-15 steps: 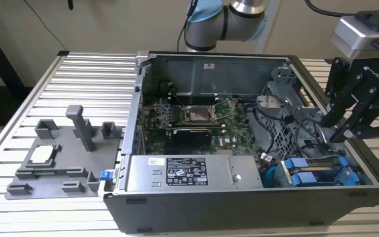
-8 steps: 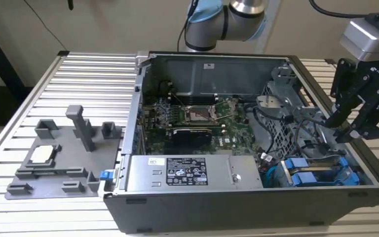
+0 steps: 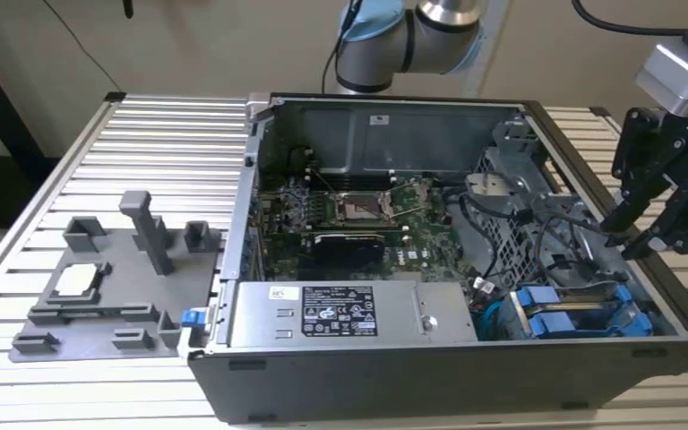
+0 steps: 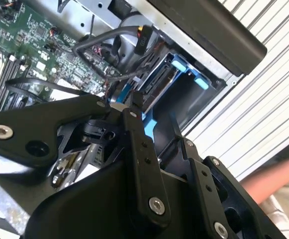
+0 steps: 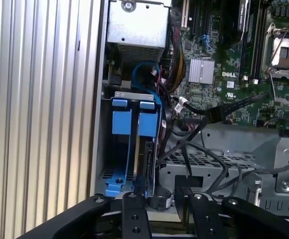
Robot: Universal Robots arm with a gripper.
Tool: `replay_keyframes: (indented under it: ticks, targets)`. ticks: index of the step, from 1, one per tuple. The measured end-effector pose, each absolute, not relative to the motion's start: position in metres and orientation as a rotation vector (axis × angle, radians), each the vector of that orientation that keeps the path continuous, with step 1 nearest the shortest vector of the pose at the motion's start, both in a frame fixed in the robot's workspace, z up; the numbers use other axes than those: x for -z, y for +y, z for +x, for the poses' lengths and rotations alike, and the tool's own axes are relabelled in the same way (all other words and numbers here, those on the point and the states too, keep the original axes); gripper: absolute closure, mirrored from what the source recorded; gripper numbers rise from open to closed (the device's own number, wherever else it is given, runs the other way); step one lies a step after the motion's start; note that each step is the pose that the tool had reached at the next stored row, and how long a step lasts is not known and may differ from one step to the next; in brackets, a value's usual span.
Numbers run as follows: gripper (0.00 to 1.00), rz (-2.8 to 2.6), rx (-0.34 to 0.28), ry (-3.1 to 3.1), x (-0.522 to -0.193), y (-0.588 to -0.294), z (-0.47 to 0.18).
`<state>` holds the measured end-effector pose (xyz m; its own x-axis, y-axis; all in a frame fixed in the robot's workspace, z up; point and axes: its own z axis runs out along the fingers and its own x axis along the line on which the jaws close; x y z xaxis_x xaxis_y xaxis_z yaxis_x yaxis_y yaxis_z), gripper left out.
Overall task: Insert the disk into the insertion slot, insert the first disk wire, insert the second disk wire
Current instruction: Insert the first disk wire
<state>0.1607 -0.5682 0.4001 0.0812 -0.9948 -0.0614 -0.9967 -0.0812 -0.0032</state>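
Black tool (image 4: 155,114) near blue-framed disk (image 4: 159,82) in insertion slot (image 4: 199,107), green motherboard (image 4: 30,40)

Brushed metal, matt black and bright blue plastic

The worktop (image 3: 153,134) is ribbed, pale metal with a soft sheen. The computer case (image 3: 440,385) has a matt dark outer wall and dull grey sheet metal inside. The insertion slot (image 3: 577,309) carries smooth, bright blue plastic parts. The power-supply box (image 3: 332,313) is plain grey metal with a paper-like sticker. At the exterior view's lower left, the fixture tray (image 3: 105,296) looks like matt grey plastic. The gripper (image 3: 637,240) is matt black with shiny metal screws, and the cables (image 3: 547,242) have a smooth black sheath.
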Motion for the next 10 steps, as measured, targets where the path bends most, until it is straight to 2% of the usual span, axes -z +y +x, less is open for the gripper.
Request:
replay_keyframes:
  ticks: [10]
  targets:
    - [0.62,-2.289,-0.068,2.082,-0.396,-0.567,0.178]
